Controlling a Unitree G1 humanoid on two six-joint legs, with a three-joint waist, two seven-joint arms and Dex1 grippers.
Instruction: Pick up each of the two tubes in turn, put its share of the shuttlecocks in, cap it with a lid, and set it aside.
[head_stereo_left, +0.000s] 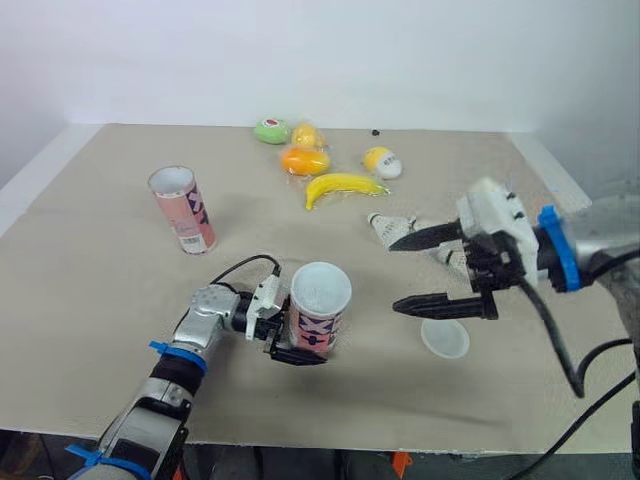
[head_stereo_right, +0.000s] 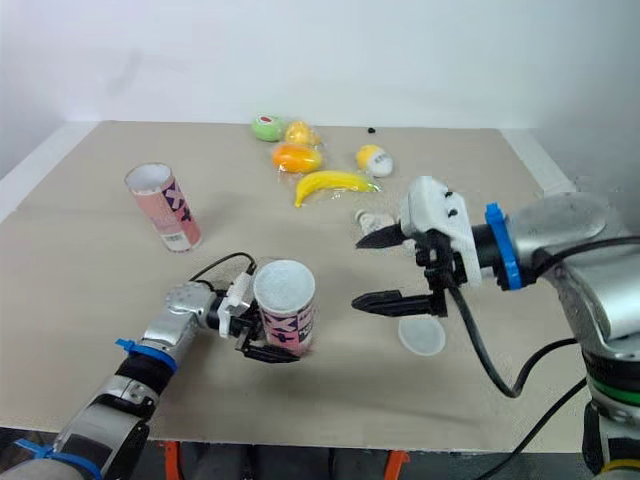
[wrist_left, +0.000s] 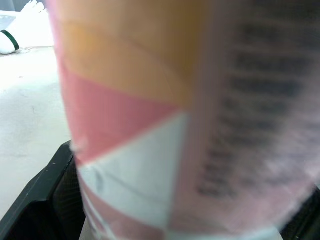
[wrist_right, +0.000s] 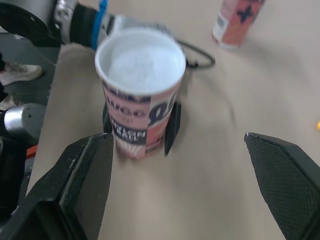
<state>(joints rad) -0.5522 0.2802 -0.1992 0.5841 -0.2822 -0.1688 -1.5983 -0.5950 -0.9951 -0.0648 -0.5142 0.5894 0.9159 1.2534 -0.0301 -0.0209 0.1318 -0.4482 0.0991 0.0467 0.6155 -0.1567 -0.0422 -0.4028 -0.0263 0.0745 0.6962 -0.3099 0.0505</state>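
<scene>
A beige bench (head_stereo_left: 100, 300) stands against a white wall (head_stereo_left: 400, 50). The left gripper (head_stereo_left: 300, 345) grasps one tube (head_stereo_left: 318, 310) near the front edge. The right wrist view shows its white top, the left wrist view its label close up. The right gripper (head_stereo_left: 395, 275) hangs released beside it. A second tube (head_stereo_left: 183, 210) stands open at far left. One loose lid (head_stereo_left: 445, 338) lies on the bench, and the shuttlecocks (head_stereo_left: 385, 228) are partly hidden.

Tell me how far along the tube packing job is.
Done: one tube looks capped with a white lid. In hand: the left gripper grips it, not yet set aside; the right gripper is open, empty. Left: the second tube stands open, with shuttlecocks and a spare lid on the table.
</scene>
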